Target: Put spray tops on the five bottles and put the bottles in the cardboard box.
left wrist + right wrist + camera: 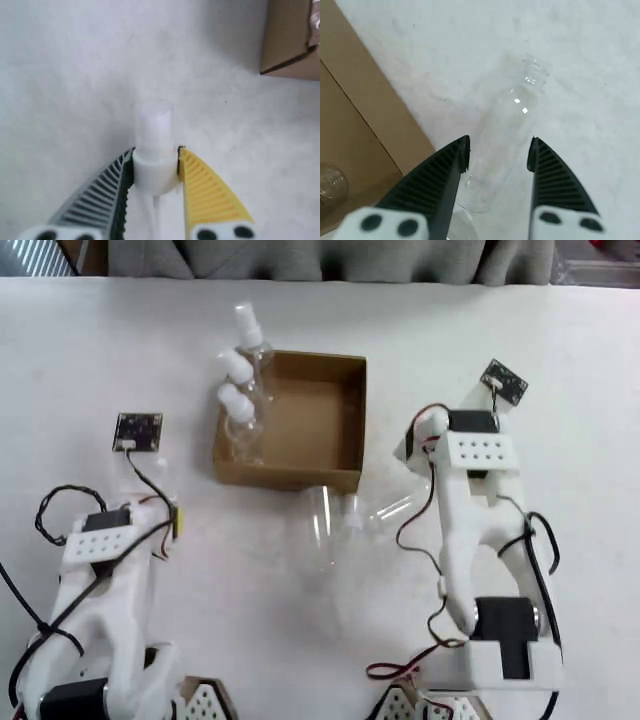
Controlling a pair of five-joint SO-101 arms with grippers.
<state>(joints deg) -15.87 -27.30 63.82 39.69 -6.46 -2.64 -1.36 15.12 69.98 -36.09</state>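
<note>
My left gripper is shut on a white spray top, held just above the bare table; from above it sits at the lower left, well left of the box. My right gripper is open, one finger on each side of a clear uncapped bottle lying on the table beside the cardboard box. That bottle lies in front of the box, below the right gripper. A second uncapped bottle lies to its left. Three capped bottles lean in the box's left side.
Each arm's wrist camera board sticks out over the table, with cables trailing to the arms. The box's corner lies ahead of the left gripper. Open white table lies between the two arms.
</note>
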